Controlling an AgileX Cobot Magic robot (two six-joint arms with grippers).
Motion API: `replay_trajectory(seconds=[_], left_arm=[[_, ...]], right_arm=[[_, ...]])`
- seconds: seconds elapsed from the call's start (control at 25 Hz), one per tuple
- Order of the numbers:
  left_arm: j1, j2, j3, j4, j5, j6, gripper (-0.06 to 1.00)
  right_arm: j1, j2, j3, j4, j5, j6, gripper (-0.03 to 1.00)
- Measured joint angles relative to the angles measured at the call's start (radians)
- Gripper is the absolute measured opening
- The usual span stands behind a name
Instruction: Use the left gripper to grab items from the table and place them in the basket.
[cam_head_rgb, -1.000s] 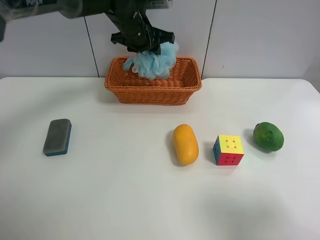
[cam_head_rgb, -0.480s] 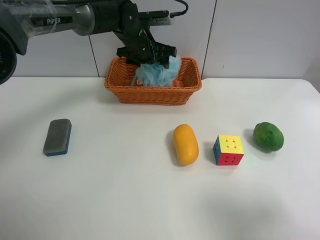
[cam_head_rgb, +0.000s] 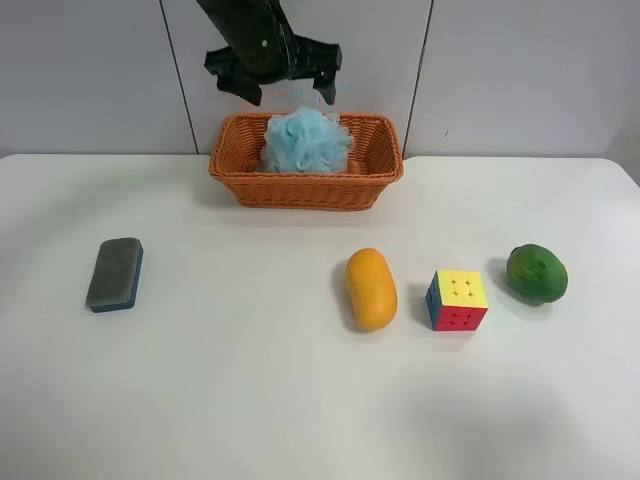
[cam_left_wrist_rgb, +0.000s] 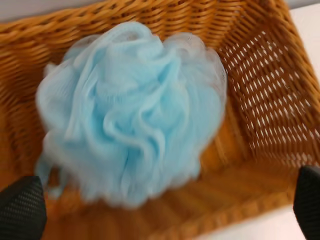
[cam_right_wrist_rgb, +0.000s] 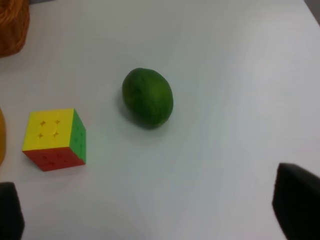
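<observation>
Counter: the large plain white flat counter (cam_head_rgb: 250, 400) carries everything here.
Basket: a rectangular orange woven wicker basket with a flared rim (cam_head_rgb: 306, 190) stands at the far edge of the counter, by the wall.
Left gripper: the black left gripper (cam_head_rgb: 288, 88) hangs above the basket. Its fingers (cam_left_wrist_rgb: 20, 210) are spread wide and grip nothing. The left wrist view is blurred, but they seem to stand clear of the pouf.
Pouf: a fluffy light-blue mesh bath pouf (cam_head_rgb: 305, 140) sits inside the basket, near its middle, and rises above the rim.
Mango: a yellow-orange oval mango (cam_head_rgb: 371, 289) lies on the counter in front of the basket, well apart from it.
Sponge: a grey sponge with a blue base (cam_head_rgb: 115, 273) lies alone towards the exterior high view's left, far from the other items.
Cube: a colourful puzzle cube with its yellow face up (cam_head_rgb: 458, 299) sits between the mango and the green fruit, close to the mango.
Green fruit: a round dark-green fruit (cam_head_rgb: 537, 273) rests beside the cube, not touching it.
Right gripper: the right gripper (cam_right_wrist_rgb: 154, 205) hovers over bare counter near the cube and the fruit. Only its dark fingers (cam_right_wrist_rgb: 295, 200) show, set far apart and empty.
</observation>
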Motion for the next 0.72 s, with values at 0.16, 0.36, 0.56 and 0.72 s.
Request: replay_trajectory(seconds=[0.16, 0.36, 0.56, 0.72], left_arm=[[0.0, -0.12, 0.0, 0.018, 0.208, 0.0, 0.99], [0.0, -0.245, 0.0, 0.057, 0.398, 0.049, 0.99], [0.0, -0.382, 0.079, 0.046, 0.412, 0.135, 0.99], [0.0, -0.546, 0.294, 0.042, 0.412, 0.147, 0.99]], right_arm=[[0.0, 0.0, 0.0, 0.0, 0.0, 0.0, 0.99], [0.0, 0.0, 0.0, 0.0, 0.0, 0.0, 0.99], [0.0, 0.0, 0.0, 0.0, 0.0, 0.0, 0.99], [0.0, 0.0, 0.0, 0.0, 0.0, 0.0, 0.99]])
